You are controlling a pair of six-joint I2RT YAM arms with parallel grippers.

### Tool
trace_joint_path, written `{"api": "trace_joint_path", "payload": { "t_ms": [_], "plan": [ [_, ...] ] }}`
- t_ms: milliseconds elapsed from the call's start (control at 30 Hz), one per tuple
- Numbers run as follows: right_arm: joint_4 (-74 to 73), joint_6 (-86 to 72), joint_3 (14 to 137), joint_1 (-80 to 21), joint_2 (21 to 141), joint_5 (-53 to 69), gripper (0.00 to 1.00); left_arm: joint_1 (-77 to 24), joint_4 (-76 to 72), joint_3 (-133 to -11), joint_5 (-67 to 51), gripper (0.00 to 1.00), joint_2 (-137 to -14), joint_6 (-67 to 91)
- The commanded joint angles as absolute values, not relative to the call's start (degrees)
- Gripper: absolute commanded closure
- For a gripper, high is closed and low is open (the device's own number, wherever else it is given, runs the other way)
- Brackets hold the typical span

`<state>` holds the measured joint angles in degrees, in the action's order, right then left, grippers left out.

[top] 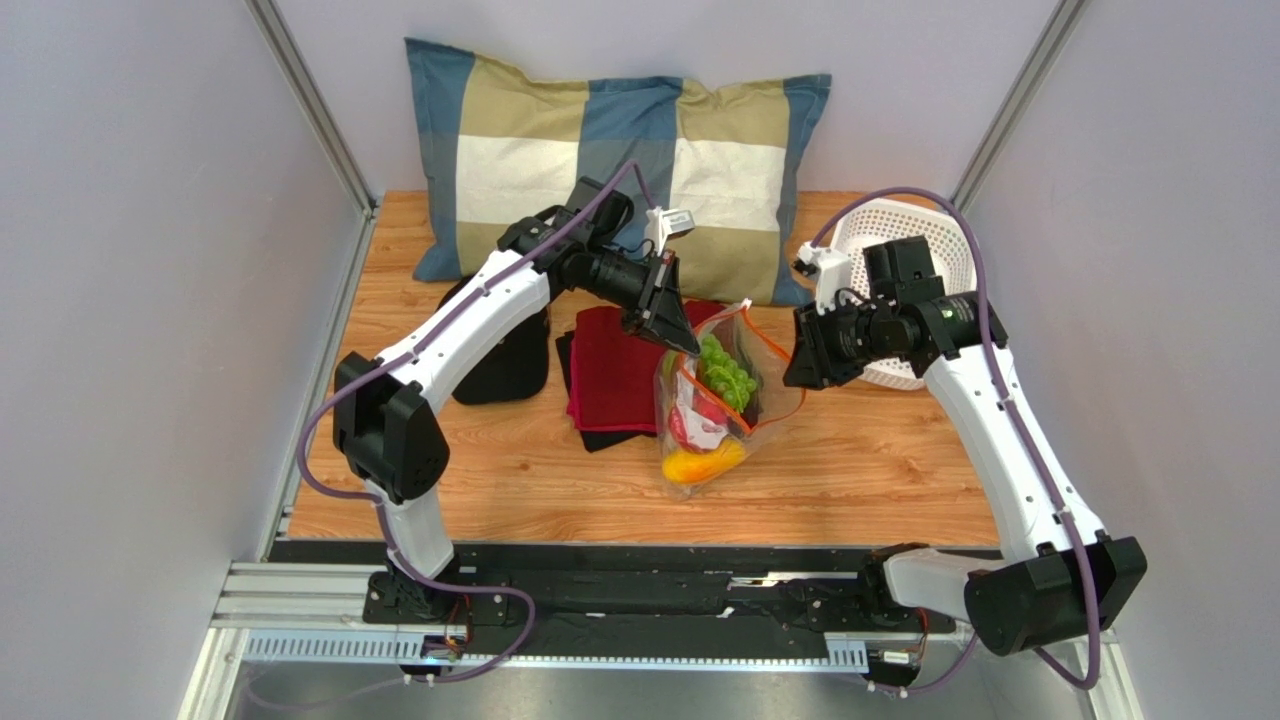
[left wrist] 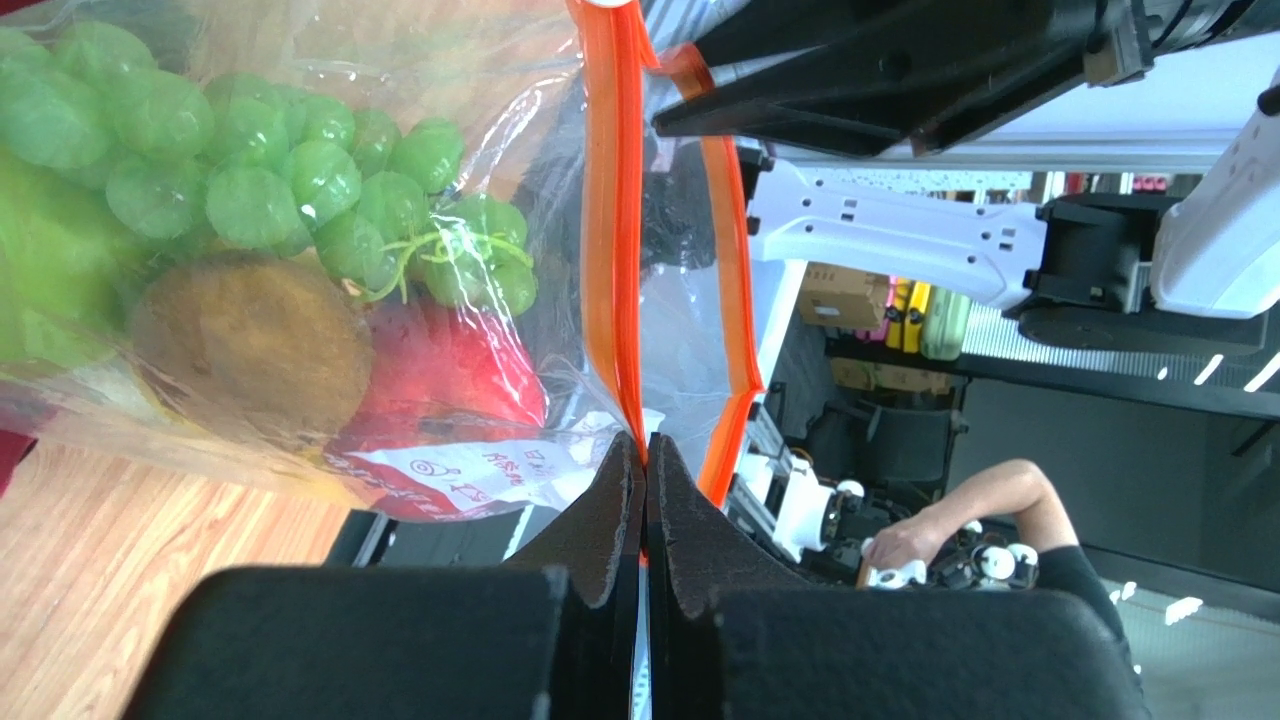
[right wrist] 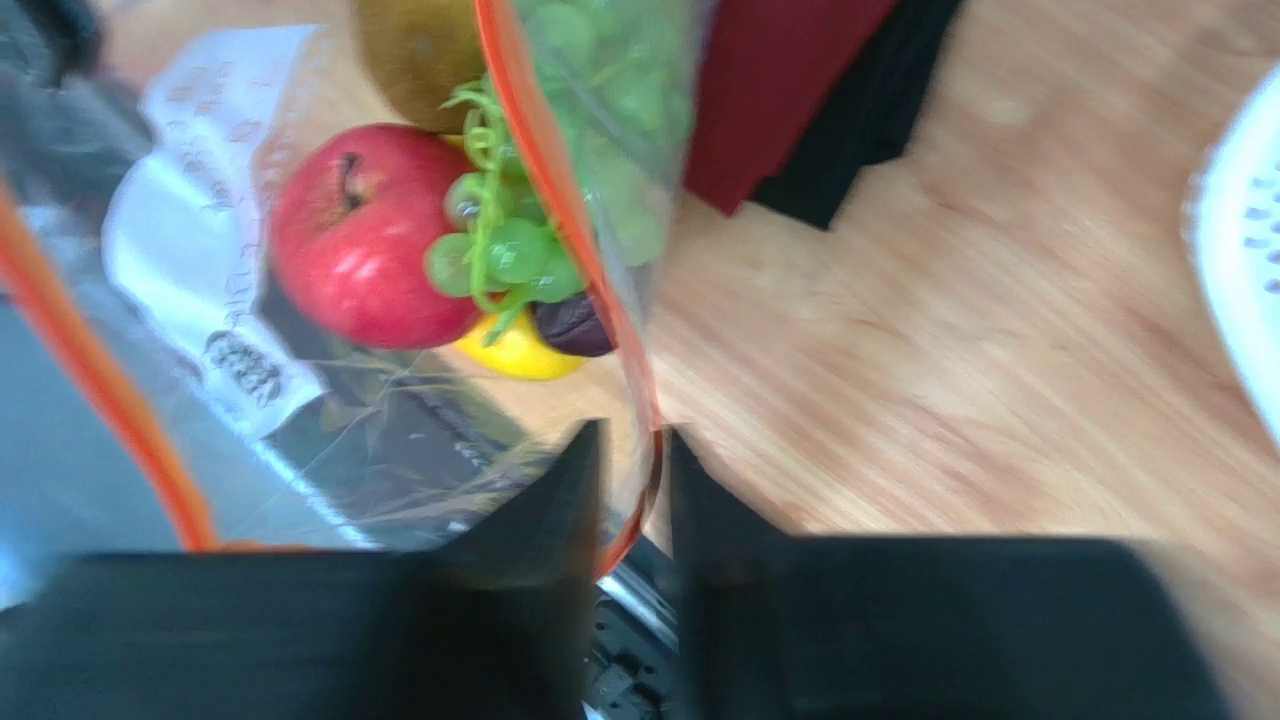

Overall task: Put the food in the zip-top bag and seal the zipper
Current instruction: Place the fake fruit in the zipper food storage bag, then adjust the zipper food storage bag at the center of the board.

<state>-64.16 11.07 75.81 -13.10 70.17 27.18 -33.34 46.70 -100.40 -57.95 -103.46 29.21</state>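
The zip-top bag [top: 679, 393] hangs in the middle of the table [top: 902, 465], between the two arms. The food is inside it: green grapes [left wrist: 301, 180], a red apple [right wrist: 368, 233], a brown kiwi [left wrist: 248, 345] and a yellow piece [right wrist: 519, 348]. The zipper [left wrist: 613, 225] is the orange strip along the top of the bag. Its long line goes from left to right, from one gripper to the other. The left gripper [left wrist: 645, 458] is at the left end, and its jaws are pressed tight together on the strip. Just past those jaws the two orange sides pull apart, so the mouth is open. The right gripper [right wrist: 634, 450] is at the right end. Its jaws show a thin gap, and one orange side runs through that gap. That picture is blurry, so I cannot tell if they squeeze the strip or only sit around it. I think the job left is to press the two orange sides together all along the line. Each gripper is right at its own end of it.
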Motion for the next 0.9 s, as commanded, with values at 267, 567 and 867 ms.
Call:
{"api": "trace_joint_path", "payload": {
  "t_ms": [267,567,867],
  "plan": [
    [-33.3,-32.7,58.7,-16.3,48.7,46.7,1.00,-37.5,64.0,-110.3,-45.4,0.98,-100.5,9.0],
    [-25.7,-44.4,49.0,-28.9,46.1,25.9,1.00,-40.5,65.4,-109.8,-49.6,0.79,-103.7,8.7],
    [-23.3,-49.0,46.8,-30.3,46.2,16.5,1.00,-41.6,54.6,-99.2,-51.7,0.40,-100.1,15.0]
  ]
}}
